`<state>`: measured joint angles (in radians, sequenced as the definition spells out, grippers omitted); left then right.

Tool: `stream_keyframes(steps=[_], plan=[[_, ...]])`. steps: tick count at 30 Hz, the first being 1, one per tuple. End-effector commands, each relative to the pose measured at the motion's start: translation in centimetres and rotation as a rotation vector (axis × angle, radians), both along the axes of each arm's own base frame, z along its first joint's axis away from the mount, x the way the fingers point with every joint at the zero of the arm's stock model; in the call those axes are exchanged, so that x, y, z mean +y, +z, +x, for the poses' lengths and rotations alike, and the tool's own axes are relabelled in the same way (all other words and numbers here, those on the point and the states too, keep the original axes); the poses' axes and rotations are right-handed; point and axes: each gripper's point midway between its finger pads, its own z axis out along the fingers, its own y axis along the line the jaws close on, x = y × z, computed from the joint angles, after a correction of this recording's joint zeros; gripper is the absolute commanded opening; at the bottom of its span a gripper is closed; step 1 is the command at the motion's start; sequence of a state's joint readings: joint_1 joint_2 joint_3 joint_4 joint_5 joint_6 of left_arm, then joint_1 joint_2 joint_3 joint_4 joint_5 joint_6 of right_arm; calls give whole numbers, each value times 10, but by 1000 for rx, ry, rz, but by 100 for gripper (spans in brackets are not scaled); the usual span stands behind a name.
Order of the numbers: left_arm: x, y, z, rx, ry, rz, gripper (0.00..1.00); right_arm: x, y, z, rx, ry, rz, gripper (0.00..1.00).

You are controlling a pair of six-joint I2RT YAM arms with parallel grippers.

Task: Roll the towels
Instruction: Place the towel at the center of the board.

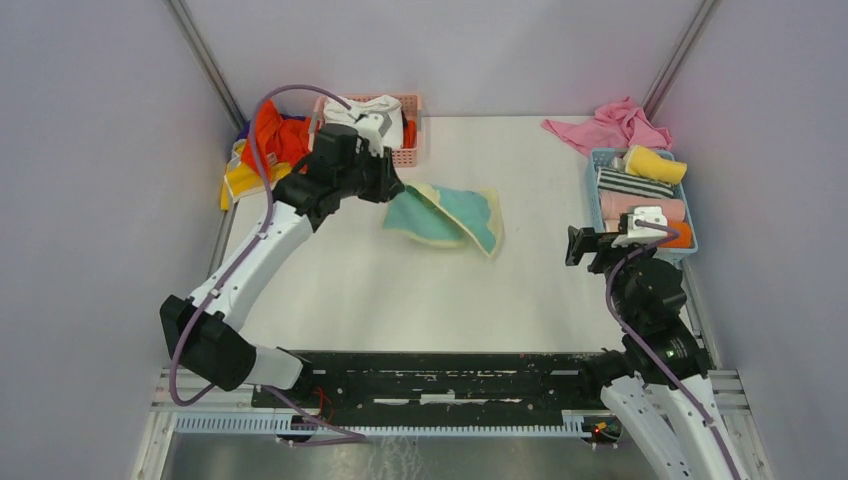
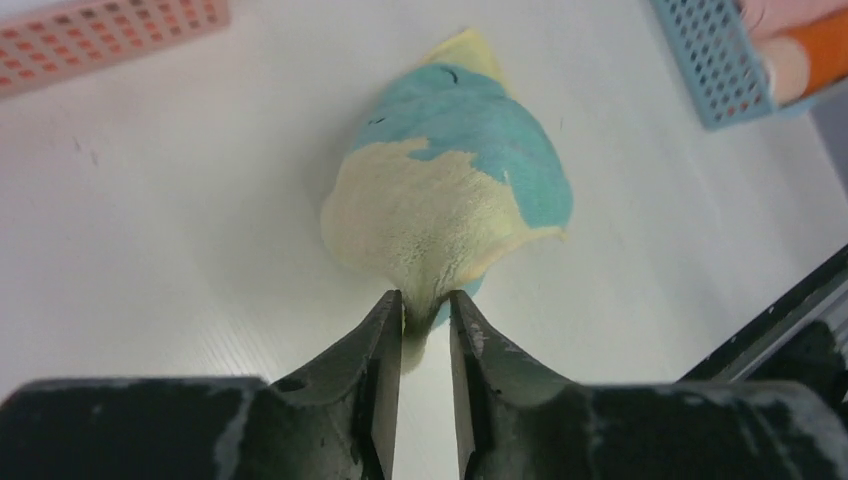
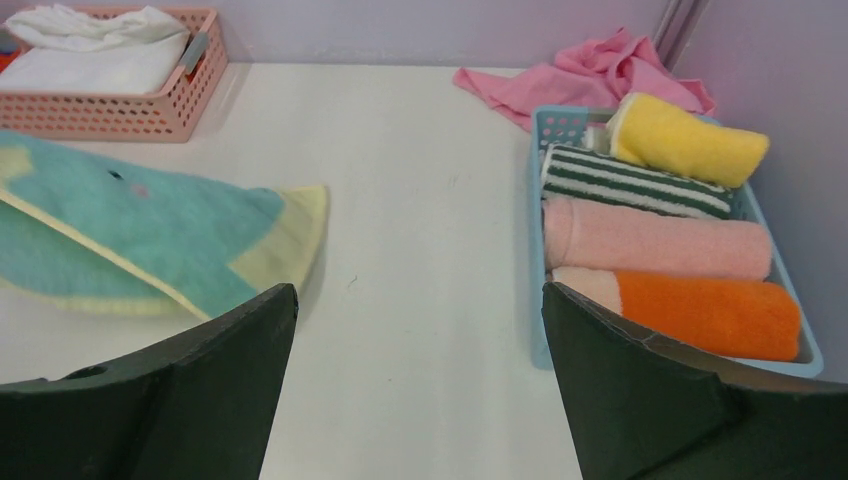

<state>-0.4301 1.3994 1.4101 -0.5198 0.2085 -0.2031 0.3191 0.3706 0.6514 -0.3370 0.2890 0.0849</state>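
A pale yellow and teal towel (image 1: pixel 447 217) lies partly folded on the white table; it also shows in the left wrist view (image 2: pixel 455 190) and the right wrist view (image 3: pixel 130 235). My left gripper (image 2: pixel 427 300) is shut on its near pale yellow edge and holds that edge lifted. My right gripper (image 3: pixel 420 300) is open and empty, high over the table beside the blue basket (image 1: pixel 600 160). Rolled towels lie in that basket: yellow (image 3: pixel 685 140), green-striped (image 3: pixel 630 183), pink (image 3: pixel 655 240) and orange (image 3: pixel 710 315).
A pink cloth (image 1: pixel 605 125) lies loose at the back right. A salmon basket (image 1: pixel 410 150) with white cloth stands at the back left. Orange-red and yellow cloths (image 1: pixel 265 145) are heaped left of it. Walls close in on both sides.
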Motion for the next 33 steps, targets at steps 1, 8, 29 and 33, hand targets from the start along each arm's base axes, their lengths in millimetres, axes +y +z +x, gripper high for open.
stream_keyframes(steps=[1, 8, 29, 33], plan=[[0, -32, -29, 14, -73, 114, 37, 27, 15, 6, 34, 126, 39, 100], [38, -71, -49, 102, 166, 118, 57, 74, -36, 27, 360, 264, 128, 100], [69, -213, -78, 417, 435, 117, 67, 74, -221, 50, 1073, -21, 87, 78], [71, -219, -77, 419, 434, 140, 67, 73, -233, 51, 1095, -39, 66, 71]])
